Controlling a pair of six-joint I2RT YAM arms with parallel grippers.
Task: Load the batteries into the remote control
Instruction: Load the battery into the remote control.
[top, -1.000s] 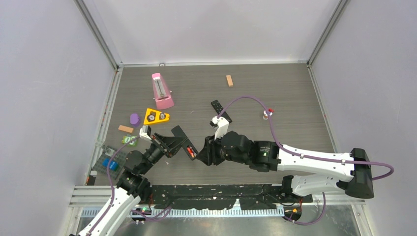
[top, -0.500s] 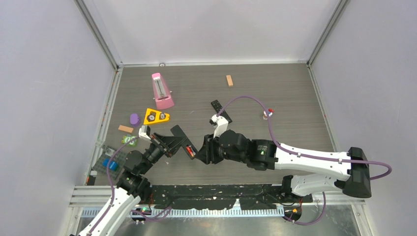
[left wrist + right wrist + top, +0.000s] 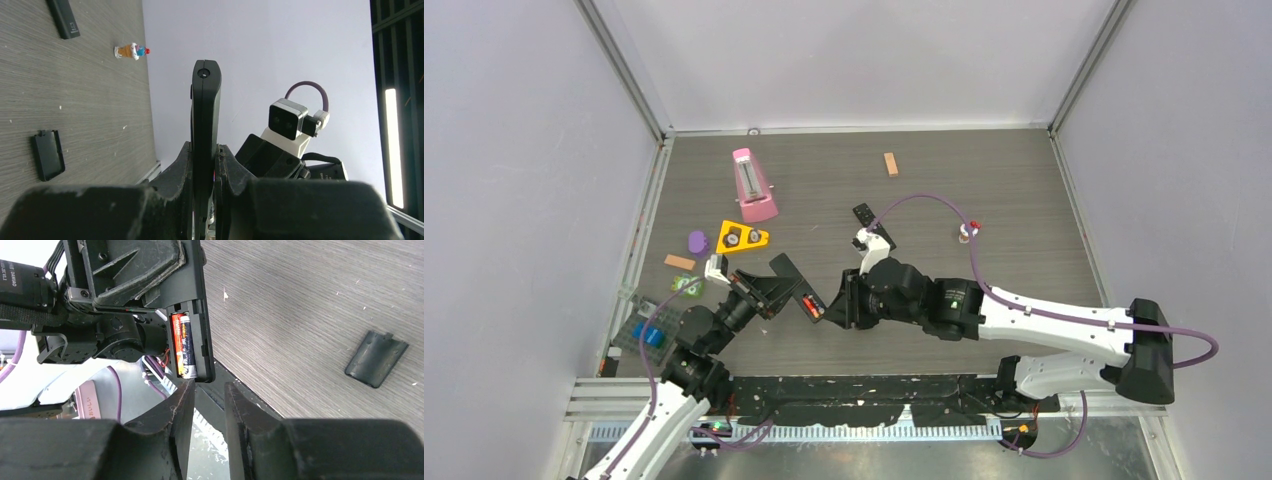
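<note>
left fingers (image 3: 181, 165) clamped on remote control (image 3: 205, 110), seen edge-on in the left wrist view, its long axis running straight away from the fingers and its lower part hidden between them. right fingers (image 3: 182, 405) slightly apart with nothing seen between them, tips just at the open-compartment end of the remote control (image 3: 195, 285); contact can't be told. Two batteries (image 3: 182, 345), one red and one dark blue, sit side by side in the compartment, lengthwise along the remote, the dark blue one's metal end toward the right fingers. From the top view the remote control (image 3: 789, 275) is held off the desk (image 3: 1024, 180) between the two arms, on a diagonal from far-left to near-right, battery end at the right arm. Loose battery cover (image 3: 375, 359) flat on the desk, apart. Another black remote (image 3: 872, 222) and small figurine (image 3: 967, 231) farther back; figurine detail too small.
</note>
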